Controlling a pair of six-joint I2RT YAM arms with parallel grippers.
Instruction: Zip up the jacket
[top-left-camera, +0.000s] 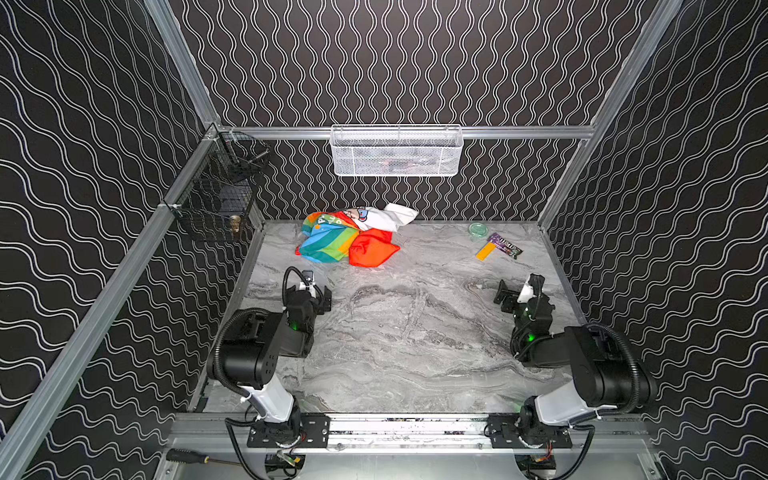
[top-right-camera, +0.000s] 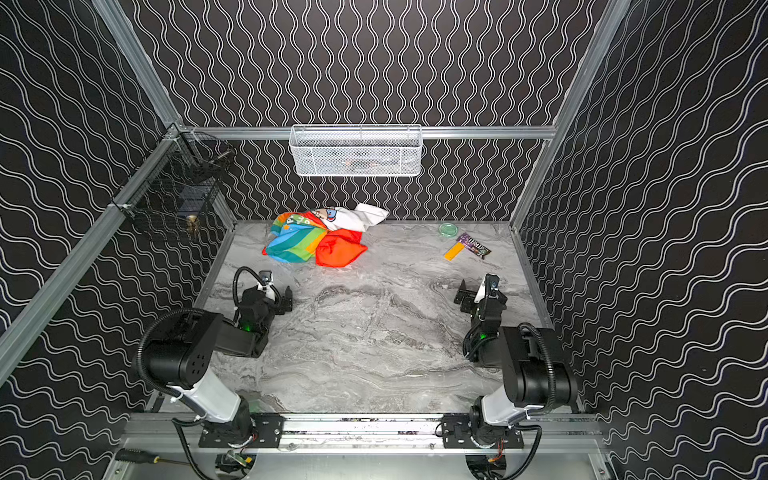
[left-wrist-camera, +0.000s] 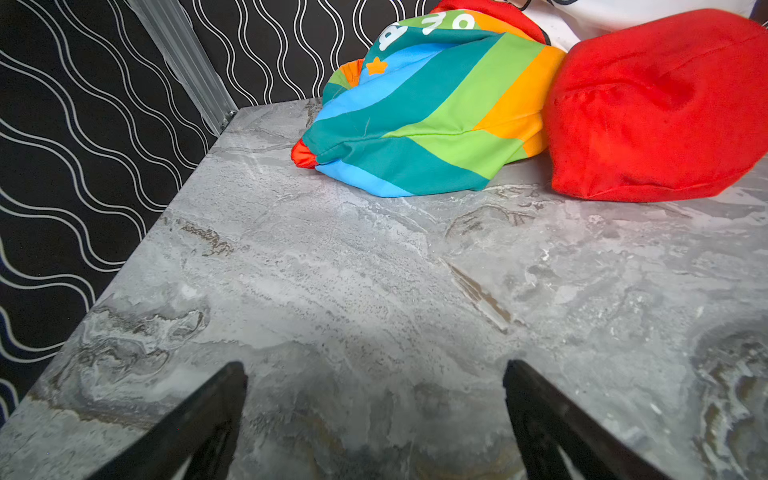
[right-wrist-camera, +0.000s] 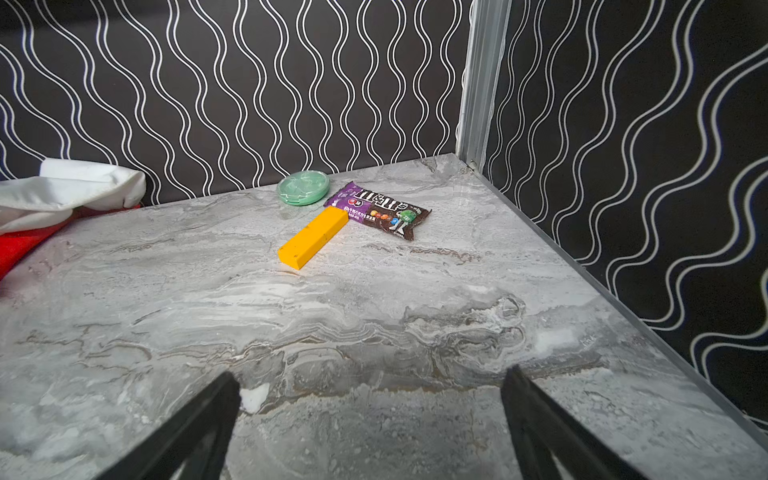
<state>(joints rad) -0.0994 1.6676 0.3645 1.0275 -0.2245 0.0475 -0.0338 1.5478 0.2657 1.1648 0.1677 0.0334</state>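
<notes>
We saw the jacket (top-left-camera: 328, 243) striped teal, blue, green, orange and red, with white lettering and an orange star. Its hood (top-left-camera: 372, 249) was plain red, its lining (top-left-camera: 390, 216) white with a cartoon print. At three o'clock from it lay a mint-green round case (top-left-camera: 478, 229), a purple-and-brown M&M's packet (top-left-camera: 505, 245) and a yellow-orange block (top-left-camera: 486, 251). The tabletop (top-left-camera: 415, 332) was grey-veined marble, and the walls (top-left-camera: 395, 62) were black with white wavy lines.

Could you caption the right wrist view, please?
Open right gripper over the marble table, facing a yellow block, candy packet and green container.

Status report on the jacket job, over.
Left gripper open, empty. Right gripper open, empty. Jacket crumpled at the back, untouched. Nothing in the way.
</notes>
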